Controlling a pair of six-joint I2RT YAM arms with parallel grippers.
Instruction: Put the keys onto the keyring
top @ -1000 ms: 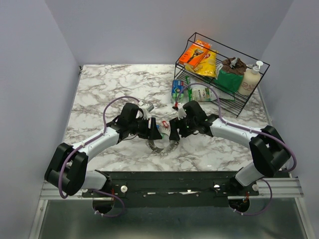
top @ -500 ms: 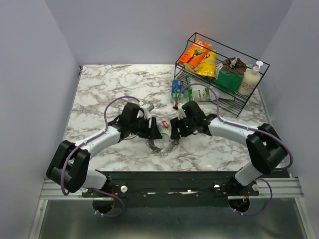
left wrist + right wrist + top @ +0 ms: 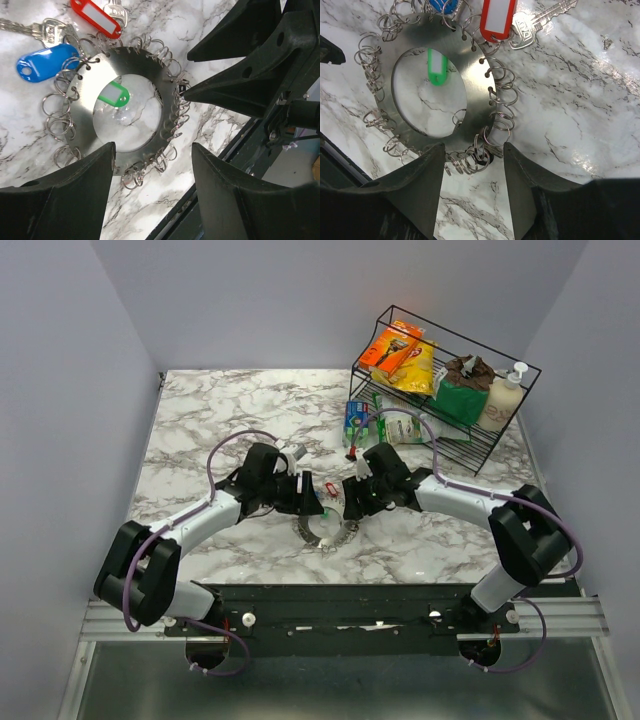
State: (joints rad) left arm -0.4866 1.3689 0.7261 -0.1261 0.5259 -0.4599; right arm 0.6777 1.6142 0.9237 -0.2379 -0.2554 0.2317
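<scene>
both grippers over the keyring, nothing gripped
the keyring point(image 3: 132, 62) lies flat on the marble table point(image 3: 220, 410), central and near. the left gripper point(image 3: 150, 150) and right gripper point(image 3: 473, 147) straddle its rim with jaws apart, probably to steady it; the tagged keys point(image 3: 95, 17) lie at its far edge.

Marble table point(image 3: 200, 410): keyring point(image 3: 476, 100), tagged keys point(image 3: 532, 24), stocked wire rack point(image 3: 460, 336).

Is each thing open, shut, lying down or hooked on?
Flat silver metal disc with wire rings round its rim: lying flat on the marble table.
Red-tagged key: lying at the disc's rim, hooking unclear.
Blue-tagged key: lying at the rim, hooking unclear.
Green plastic tag: lying inside the disc's hole.
Left gripper: open, over the disc's edge.
Right gripper: open, rim rings between its fingers.
</scene>
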